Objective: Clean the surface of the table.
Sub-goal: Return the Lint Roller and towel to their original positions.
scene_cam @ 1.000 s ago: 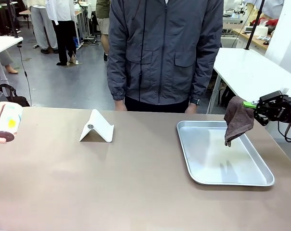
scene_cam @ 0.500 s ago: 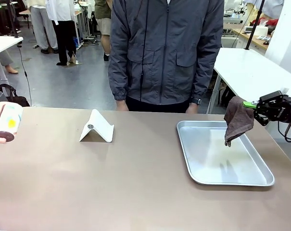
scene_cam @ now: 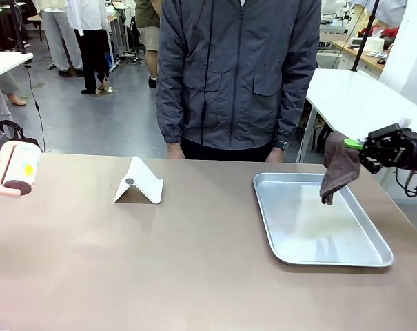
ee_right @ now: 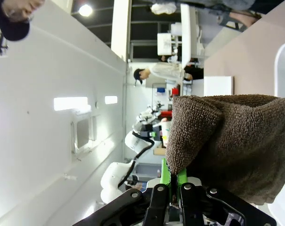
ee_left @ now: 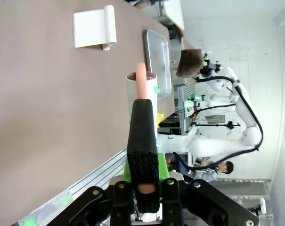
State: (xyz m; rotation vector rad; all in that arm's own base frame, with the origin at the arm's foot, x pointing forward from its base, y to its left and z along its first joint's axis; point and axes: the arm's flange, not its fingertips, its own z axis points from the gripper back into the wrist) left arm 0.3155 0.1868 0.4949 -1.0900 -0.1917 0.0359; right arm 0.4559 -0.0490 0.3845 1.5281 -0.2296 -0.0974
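Table [scene_cam: 194,262] lies below both my grippers: right gripper [scene_cam: 357,146] clamps a brown cloth [scene_cam: 338,167] above the tray [scene_cam: 373,258], left gripper [ee_left: 143,188] grips a lint roller [scene_cam: 18,169].

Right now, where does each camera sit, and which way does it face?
Front: between the arms, facing the person across the brown table; right hand holds a brown cloth over the shiny metal tray.
Left wrist: along the left hand, gripping a lint roller's pink handle.
Right wrist: along the right hand, pinching the cloth.
Shared: cloth, tray, white folded stand.
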